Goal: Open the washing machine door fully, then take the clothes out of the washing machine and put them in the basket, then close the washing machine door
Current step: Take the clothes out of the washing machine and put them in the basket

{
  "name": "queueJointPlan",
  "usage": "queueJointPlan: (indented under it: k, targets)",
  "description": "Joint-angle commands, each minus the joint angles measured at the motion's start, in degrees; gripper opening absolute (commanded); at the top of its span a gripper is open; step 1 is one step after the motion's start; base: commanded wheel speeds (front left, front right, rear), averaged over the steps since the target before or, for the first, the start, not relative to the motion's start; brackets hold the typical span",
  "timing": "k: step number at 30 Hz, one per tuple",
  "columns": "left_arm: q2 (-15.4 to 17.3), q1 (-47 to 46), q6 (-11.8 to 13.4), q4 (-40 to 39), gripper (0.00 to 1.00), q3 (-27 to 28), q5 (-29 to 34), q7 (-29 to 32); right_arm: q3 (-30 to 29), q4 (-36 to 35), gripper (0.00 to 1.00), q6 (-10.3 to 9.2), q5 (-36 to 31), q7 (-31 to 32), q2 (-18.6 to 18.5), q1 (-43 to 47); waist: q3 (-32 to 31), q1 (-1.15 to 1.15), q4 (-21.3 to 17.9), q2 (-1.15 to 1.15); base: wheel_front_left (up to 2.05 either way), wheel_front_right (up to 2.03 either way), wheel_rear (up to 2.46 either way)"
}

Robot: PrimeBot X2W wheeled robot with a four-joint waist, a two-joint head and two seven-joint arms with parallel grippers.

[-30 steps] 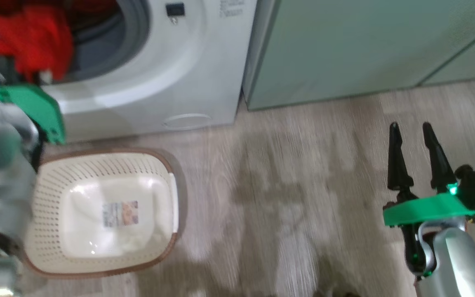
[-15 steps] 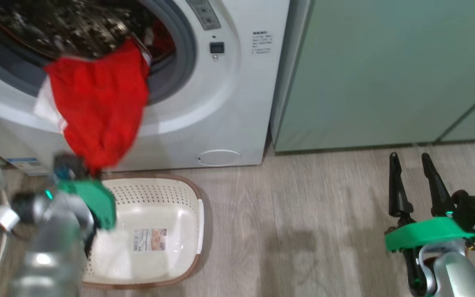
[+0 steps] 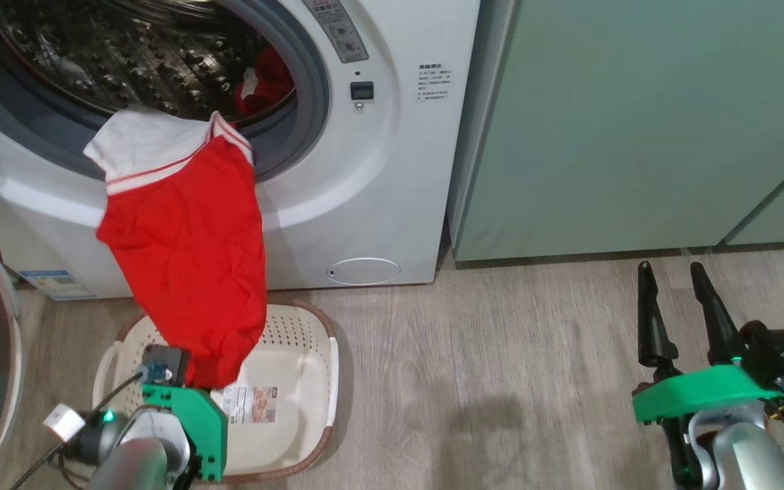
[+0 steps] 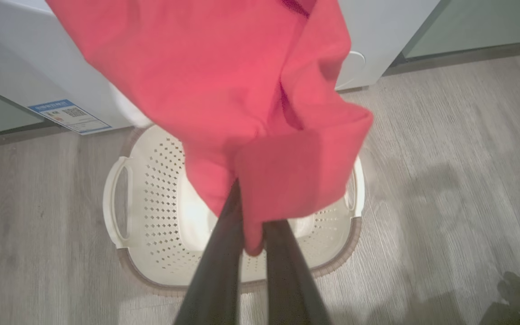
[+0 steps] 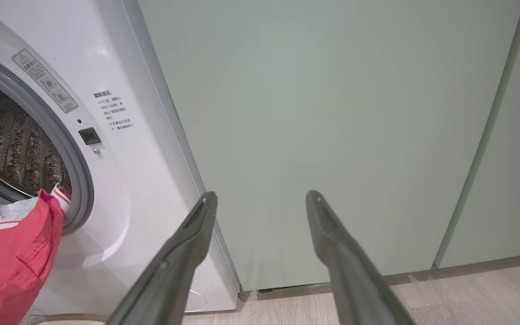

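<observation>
Over the basket (image 4: 151,203), left pincer (image 4: 253,228) pinches the clothes (image 4: 224,81).

Probably a home laundry corner, washing machine (image 3: 392,170), green cabinets (image 3: 637,122), wood-look floor (image 3: 501,354)

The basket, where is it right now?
In the head view the basket sits on the floor at lower left, before the washing machine, under the hanging clothes.

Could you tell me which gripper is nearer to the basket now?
The left. The left gripper is above the basket, shut on the red garment; the right gripper is open, well off to the basket's right.
</observation>
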Motion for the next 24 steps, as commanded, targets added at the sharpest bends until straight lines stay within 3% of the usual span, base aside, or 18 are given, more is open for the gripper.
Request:
queueJointPlan:
  k: [1,10,24]
  targets:
    - [1.5,0.0,-0.2,-0.8,0.00,1.1,-0.4,0.5,1.6,-1.6,1.00,0.37,0.3,-0.3,-0.7,-0.2,0.2,0.00,-0.2,0.00,0.00,0.00,0.00]
    - [1.9,2.0,-0.8,2.5,0.00,0.9,-3.6,6.8,1.9,-1.5,1.00,0.37,0.2,-0.3,-1.1,-0.7,1.9,0.00,-1.3,0.00,0.00,0.00,0.00]
    - [3.4,-4.2,-0.9,5.4,0.00,1.9,-7.4,4.4,1.5,-2.4,1.00,0.37,-0.6,-0.3,-2.0,-2.8,6.6,0.00,-1.0,0.00,0.00,0.00,0.00]
